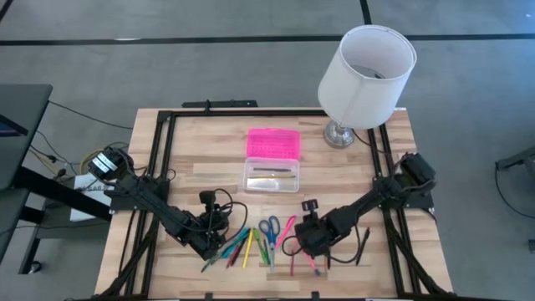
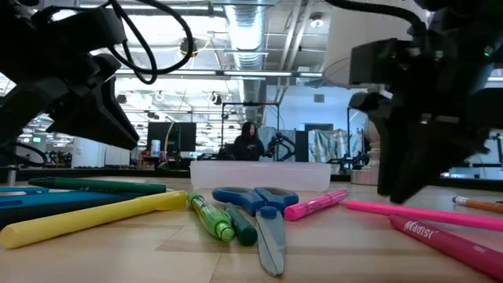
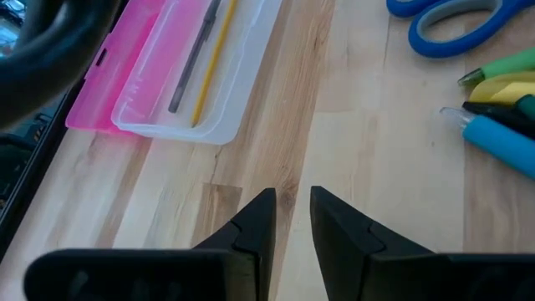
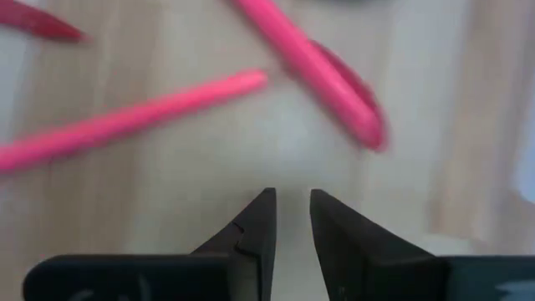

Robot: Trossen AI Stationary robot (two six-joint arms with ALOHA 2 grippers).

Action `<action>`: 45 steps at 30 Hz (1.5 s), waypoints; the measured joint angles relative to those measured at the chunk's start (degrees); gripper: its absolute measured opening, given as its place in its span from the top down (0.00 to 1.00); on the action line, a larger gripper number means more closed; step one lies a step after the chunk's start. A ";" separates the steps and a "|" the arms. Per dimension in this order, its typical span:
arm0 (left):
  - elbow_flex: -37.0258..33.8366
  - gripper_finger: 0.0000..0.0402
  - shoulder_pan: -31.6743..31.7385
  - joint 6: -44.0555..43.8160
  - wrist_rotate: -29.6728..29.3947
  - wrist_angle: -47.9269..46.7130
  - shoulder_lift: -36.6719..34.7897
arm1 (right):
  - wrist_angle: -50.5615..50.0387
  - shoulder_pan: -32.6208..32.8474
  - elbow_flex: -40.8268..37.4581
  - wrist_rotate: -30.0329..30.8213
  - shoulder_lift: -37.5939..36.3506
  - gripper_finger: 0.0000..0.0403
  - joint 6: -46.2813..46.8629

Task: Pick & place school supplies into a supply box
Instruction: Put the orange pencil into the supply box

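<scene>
The school supplies lie loose on the near part of the table: blue-handled scissors [image 1: 269, 227] [image 2: 259, 200] [image 3: 456, 25], a fan of yellow, green, blue and red pens [image 1: 238, 247], and pink pens [image 1: 291, 242] [image 4: 318, 67]. The supply box stands open, with its clear base [image 1: 272, 178] [image 3: 192, 75] on the table and the pink lid [image 1: 272, 143] lying flat beyond it. A yellow pencil [image 3: 213, 58] and a grey pen lie inside the base. My left gripper [image 1: 222, 224] [image 3: 292, 209] is part open, low over bare wood left of the pens. My right gripper [image 1: 311, 245] [image 4: 292, 209] is part open just above the pink pens.
A white-shaded lamp [image 1: 365, 75] stands at the table's far right corner. A dark pen [image 1: 365, 242] and an orange pencil [image 2: 479, 204] lie right of my right gripper. Bare wood lies between the box and the pens.
</scene>
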 joint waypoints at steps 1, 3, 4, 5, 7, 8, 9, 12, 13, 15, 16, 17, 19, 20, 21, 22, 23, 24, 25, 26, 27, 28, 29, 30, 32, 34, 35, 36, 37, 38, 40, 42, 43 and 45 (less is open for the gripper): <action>0.00 0.82 0.01 0.00 0.01 0.15 0.00 | -1.44 0.28 0.12 0.85 -0.96 0.83 -0.17; 0.00 0.82 0.01 0.00 0.00 0.21 0.00 | -6.20 1.20 0.21 1.67 -2.88 0.83 -0.17; 0.00 0.82 0.01 0.00 0.00 0.19 0.00 | -8.23 1.64 0.21 1.50 -3.23 0.83 0.22; 0.00 0.82 0.01 0.02 0.02 0.19 0.00 | -9.91 2.07 0.16 1.31 -3.50 0.83 0.98; 0.00 0.82 0.01 0.02 0.00 0.20 0.00 | -12.17 2.73 0.15 0.97 -4.23 0.83 2.89; 0.00 0.82 0.01 0.02 0.00 0.19 0.00 | -12.77 3.02 0.20 0.58 -4.47 0.83 3.71; 0.00 0.82 0.01 0.02 0.00 0.19 0.00 | -13.22 3.30 0.21 -0.22 -4.50 0.83 4.61; 0.00 0.82 0.04 0.02 0.00 0.20 0.00 | -13.29 4.34 0.19 -2.75 -4.39 0.83 7.36; 0.00 0.82 0.04 0.02 0.00 0.21 0.00 | -13.18 4.90 0.21 -3.59 -4.39 0.83 8.57; 0.00 0.82 0.04 0.02 -0.02 0.21 0.00 | -13.27 6.34 0.21 -4.78 -4.39 0.83 10.71; 0.00 0.82 0.04 0.02 -0.02 0.21 0.00 | -13.21 7.25 0.21 -4.87 -4.39 0.83 11.71; 0.00 0.82 0.04 0.02 -0.02 0.22 0.00 | -13.22 8.19 0.21 -4.88 -4.39 0.83 12.51; 0.00 0.82 0.04 0.02 -0.03 0.22 0.00 | -13.10 10.03 0.21 -4.95 -4.39 0.83 14.11; 0.00 0.82 0.04 0.01 -0.04 0.23 0.00 | -12.83 10.79 0.21 -4.89 -4.39 0.83 14.87; 0.00 0.82 0.04 0.02 -0.05 0.23 0.00 | -12.47 11.44 0.21 -4.81 -4.39 0.83 15.14; 0.00 0.82 0.04 0.02 -0.06 0.22 0.00 | -11.92 11.95 0.21 -4.76 -4.39 0.83 15.15; 0.00 0.82 0.04 0.02 -0.07 0.26 0.00 | -11.39 12.35 0.21 -4.73 -4.39 0.83 15.15; 0.00 0.82 0.04 0.02 -0.07 0.41 0.00 | -11.08 12.46 0.21 -4.69 -4.39 0.83 15.16; 0.00 0.82 0.04 0.02 -0.09 0.57 0.00 | -11.05 12.46 0.23 -4.71 -4.21 0.83 15.18; 0.00 0.82 0.04 0.02 -0.09 0.69 0.00 | -10.66 12.27 0.27 -4.75 -3.78 0.83 15.18; 0.00 0.82 0.04 0.04 -0.09 0.75 0.00 | -10.46 12.02 0.28 -4.85 -3.37 0.83 15.18; 0.00 0.82 0.04 0.08 -0.09 0.81 0.00 | -10.62 11.83 0.28 -5.00 -2.89 0.82 15.18; 0.00 0.82 0.04 0.09 -0.09 0.84 0.00 | -10.44 11.35 0.30 -5.73 -2.25 0.82 15.18; 0.00 0.82 0.04 0.09 -0.09 0.86 0.00 | -10.41 10.87 0.36 -6.70 -1.36 0.82 15.16; 0.00 0.82 0.04 0.13 -0.11 0.84 0.00 | -11.20 10.26 0.61 -8.49 -0.39 0.82 15.22; 0.00 0.82 0.04 0.26 -0.09 0.78 0.00 | -11.33 9.75 0.63 -9.45 -0.20 0.82 15.22; 0.00 0.82 0.04 0.26 -0.11 0.71 0.00 | -11.34 9.53 0.50 -10.15 0.03 0.82 15.23; 0.00 0.82 0.04 0.26 -0.18 0.67 0.00 | -11.33 9.53 0.56 -9.82 -0.05 0.82 15.33; 0.00 0.82 0.04 0.28 -0.18 0.67 0.00 | -11.91 9.55 0.46 -9.55 -0.33 0.82 15.29; 0.00 0.82 0.04 0.30 -0.17 0.67 0.00 | -12.23 9.58 0.46 -9.12 -0.42 0.82 15.27; 0.00 0.82 0.04 0.31 -0.20 0.67 0.00 | -13.23 9.64 0.76 -8.31 -0.81 0.82 15.22; 0.00 0.82 0.04 0.31 -0.20 0.67 0.00 | -13.67 9.76 1.18 -7.86 -0.81 0.82 15.20; 0.00 0.82 0.04 0.32 -0.20 0.70 0.01 | -14.33 9.69 1.39 -7.51 -0.81 0.82 15.22; 0.00 0.82 0.04 0.33 -0.20 0.80 0.00 | -15.19 9.81 1.46 -7.47 -0.85 0.82 15.35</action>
